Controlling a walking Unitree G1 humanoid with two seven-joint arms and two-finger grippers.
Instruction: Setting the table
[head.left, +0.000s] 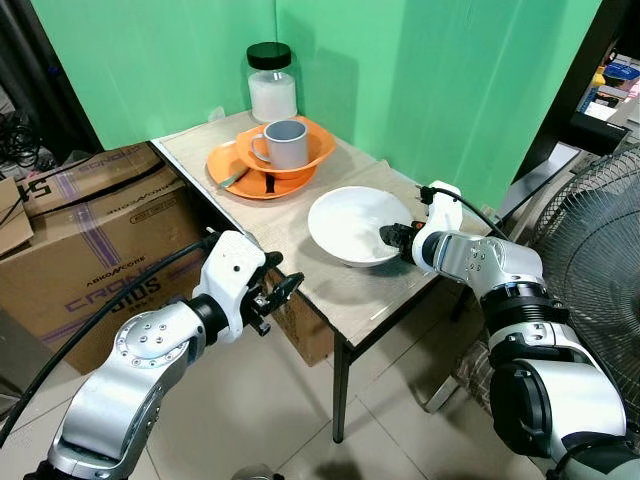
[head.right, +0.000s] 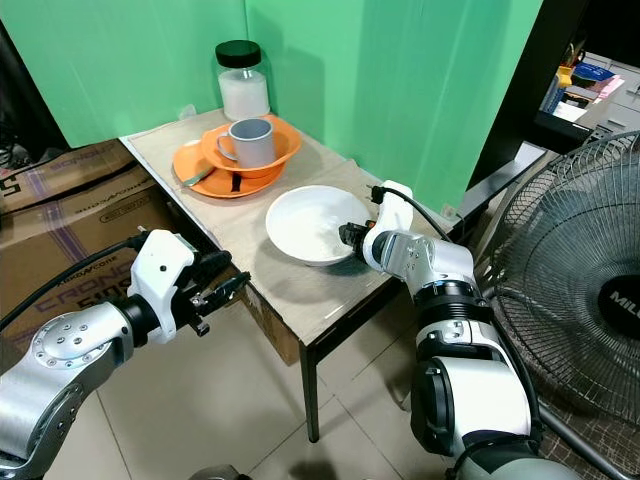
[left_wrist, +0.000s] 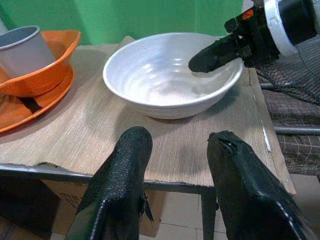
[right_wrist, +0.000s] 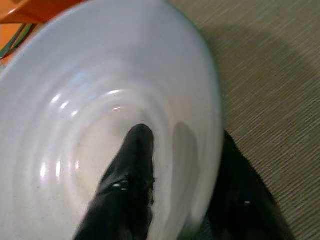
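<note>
Your right gripper (head.left: 392, 236) fingers pinch the empty white bowl's (head.left: 345, 222) rim; grey mug (head.left: 283, 144) sits in the orange bowl (head.left: 318, 148); left gripper (head.left: 277, 293) seems released off the bench (head.left: 310, 280) edge.

White bowl (head.left: 352, 224) — orange plate (head.left: 232, 172)

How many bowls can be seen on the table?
2. A white bowl sits near the table's front edge, its rim between the right claw fingers. An orange bowl holding a grey mug rests on the orange plate behind.
</note>
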